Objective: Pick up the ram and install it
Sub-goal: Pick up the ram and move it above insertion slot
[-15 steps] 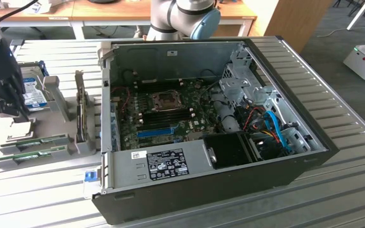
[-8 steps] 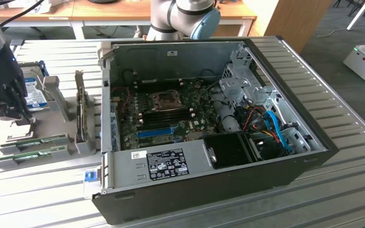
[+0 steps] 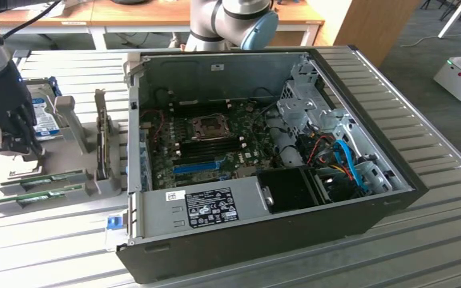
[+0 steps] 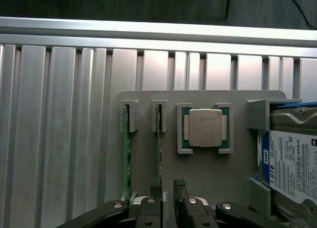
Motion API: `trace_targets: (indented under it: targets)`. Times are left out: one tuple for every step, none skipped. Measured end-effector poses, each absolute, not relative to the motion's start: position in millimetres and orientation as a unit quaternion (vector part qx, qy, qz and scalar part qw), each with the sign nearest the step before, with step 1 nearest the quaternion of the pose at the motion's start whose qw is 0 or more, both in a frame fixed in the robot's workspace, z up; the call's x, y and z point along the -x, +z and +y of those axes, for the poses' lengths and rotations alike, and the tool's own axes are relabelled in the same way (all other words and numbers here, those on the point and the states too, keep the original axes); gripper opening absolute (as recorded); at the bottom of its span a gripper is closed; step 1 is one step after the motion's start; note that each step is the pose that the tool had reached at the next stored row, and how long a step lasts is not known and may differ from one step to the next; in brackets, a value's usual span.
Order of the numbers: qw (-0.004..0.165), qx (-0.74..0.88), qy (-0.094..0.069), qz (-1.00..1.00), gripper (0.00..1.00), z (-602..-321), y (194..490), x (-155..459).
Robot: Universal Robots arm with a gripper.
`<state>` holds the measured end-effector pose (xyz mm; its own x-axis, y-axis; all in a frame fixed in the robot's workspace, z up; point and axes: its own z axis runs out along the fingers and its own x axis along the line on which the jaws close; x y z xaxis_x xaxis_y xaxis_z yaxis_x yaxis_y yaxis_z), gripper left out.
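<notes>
Wrist view, looking down on the grey holder tray (image 4: 218, 97): shows the gripper (image 4: 167, 184) slightly open and empty, hanging just above. Finds the ram (image 4: 159, 149) on edge in the slot nearer the CPU (image 4: 204, 128), long axis running straight away from the fingertips (image 4: 155, 181). Lines up with one of them, not with the gap between; sits beside a second stick (image 4: 126, 159).
</notes>
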<state>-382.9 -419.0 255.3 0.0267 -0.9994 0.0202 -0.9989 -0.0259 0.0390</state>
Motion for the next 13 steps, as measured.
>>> trace_targets:
  targets:
    - [0.021,-0.716,-0.006,-0.698,0.24,-419.0,250.2,382.8]
    - [0.021,-0.716,-0.006,-0.698,0.24,-419.0,249.8,382.9]
    - [0.021,-0.716,-0.006,-0.698,0.24,-419.0,249.9,382.9]
    - [0.021,-0.716,-0.006,-0.698,0.24,-419.0,249.8,382.9]
    - [0.021,-0.716,-0.006,-0.698,0.24,-419.0,249.7,382.9]
    - [0.021,-0.716,-0.006,-0.698,0.24,-419.0,249.7,382.9]
    - [0.021,-0.716,-0.006,-0.698,0.24,-419.0,249.7,382.9]
    - [0.021,-0.716,-0.006,-0.698,0.25,-419.0,249.7,382.9]
    - [0.021,-0.716,-0.006,-0.698,0.25,-419.0,249.7,382.9]
    - [0.021,-0.716,-0.006,-0.698,0.25,-418.9,249.7,382.9]
    - [0.021,-0.716,-0.006,-0.698,0.31,-419.0,249.6,382.9]
    - [0.021,-0.716,-0.006,-0.698,0.31,-419.4,249.5,382.9]
    - [0.021,-0.716,-0.006,-0.698,0.31,-420.1,249.5,382.9]
